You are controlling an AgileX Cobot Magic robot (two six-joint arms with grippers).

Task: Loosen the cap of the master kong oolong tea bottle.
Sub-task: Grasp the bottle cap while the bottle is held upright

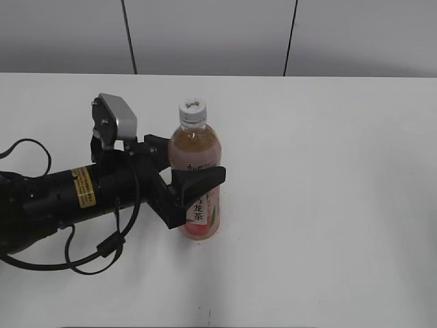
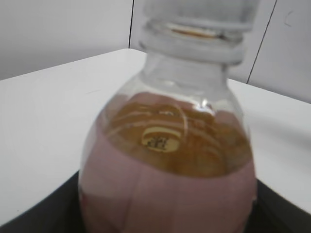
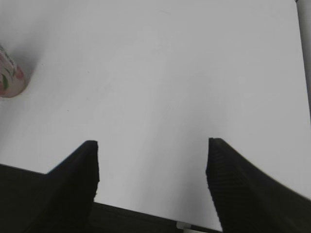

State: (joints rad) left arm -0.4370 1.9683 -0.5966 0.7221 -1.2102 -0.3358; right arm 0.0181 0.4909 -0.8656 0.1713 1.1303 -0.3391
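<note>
The master kong oolong tea bottle (image 1: 196, 179) stands upright on the white table (image 1: 328, 205), with pale amber tea and a pink-and-white label. Its white ribbed cap (image 1: 192, 111) sits on top. My left gripper (image 1: 192, 158) is shut on the bottle's body, one black finger behind it and one in front. In the left wrist view the bottle (image 2: 167, 160) fills the frame between the jaws (image 2: 167, 216), and the cap (image 2: 199, 12) is blurred at the top edge. My right gripper (image 3: 151, 160) is open and empty over bare table. The bottle's base (image 3: 9, 77) shows at that view's far left.
The left arm (image 1: 61, 198) with its cables lies across the table's left side. A grey panelled wall (image 1: 218, 34) runs behind the table's far edge. The right arm is outside the exterior view.
</note>
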